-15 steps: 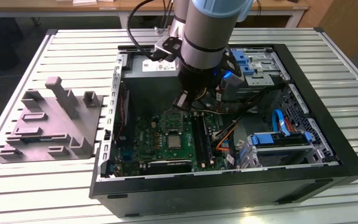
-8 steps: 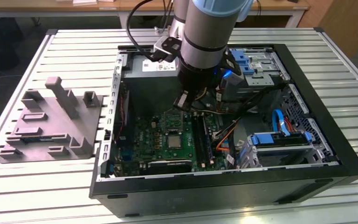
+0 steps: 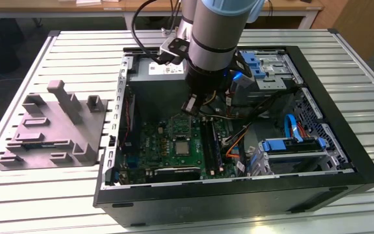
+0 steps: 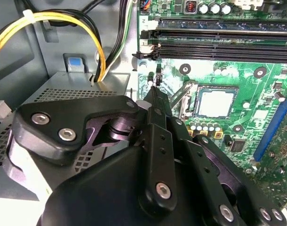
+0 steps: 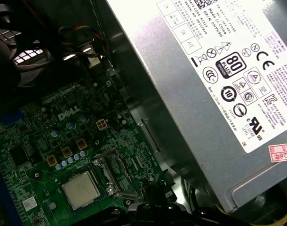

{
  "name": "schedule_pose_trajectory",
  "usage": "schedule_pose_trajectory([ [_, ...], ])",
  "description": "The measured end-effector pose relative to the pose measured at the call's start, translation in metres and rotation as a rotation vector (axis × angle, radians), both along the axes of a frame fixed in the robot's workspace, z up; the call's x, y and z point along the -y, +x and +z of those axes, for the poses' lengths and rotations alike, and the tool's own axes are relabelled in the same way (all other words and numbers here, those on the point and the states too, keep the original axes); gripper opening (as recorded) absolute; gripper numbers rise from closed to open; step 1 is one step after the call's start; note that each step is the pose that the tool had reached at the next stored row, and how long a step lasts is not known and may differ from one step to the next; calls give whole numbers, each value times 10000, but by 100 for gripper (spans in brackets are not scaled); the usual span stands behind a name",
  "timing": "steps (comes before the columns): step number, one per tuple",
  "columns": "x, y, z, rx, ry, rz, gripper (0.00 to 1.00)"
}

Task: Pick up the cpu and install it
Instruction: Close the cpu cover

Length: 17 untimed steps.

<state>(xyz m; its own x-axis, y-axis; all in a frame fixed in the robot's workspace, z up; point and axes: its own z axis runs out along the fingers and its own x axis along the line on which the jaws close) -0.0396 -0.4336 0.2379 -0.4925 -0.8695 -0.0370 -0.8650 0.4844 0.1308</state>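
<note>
I see cpu (image 4: 215,103) (image 5: 80,189) (image 3: 181,146) seated in socket | jaws pressed together, empty, above board beside it | power supply (image 5: 204,80) wall close alongside

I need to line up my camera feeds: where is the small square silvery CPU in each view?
Exterior view: small square silvery CPU in its socket, mid green motherboard.
Second wrist view: CPU seated beyond the black gripper.
First wrist view: CPU beside the grey power-supply box.
Shared landmark: the socket's open metal latch frame.
</note>
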Motion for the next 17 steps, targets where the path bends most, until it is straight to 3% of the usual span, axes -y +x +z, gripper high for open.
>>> schedule_pose_trajectory([
  [17,0,0,48,0,2,102,11],
])
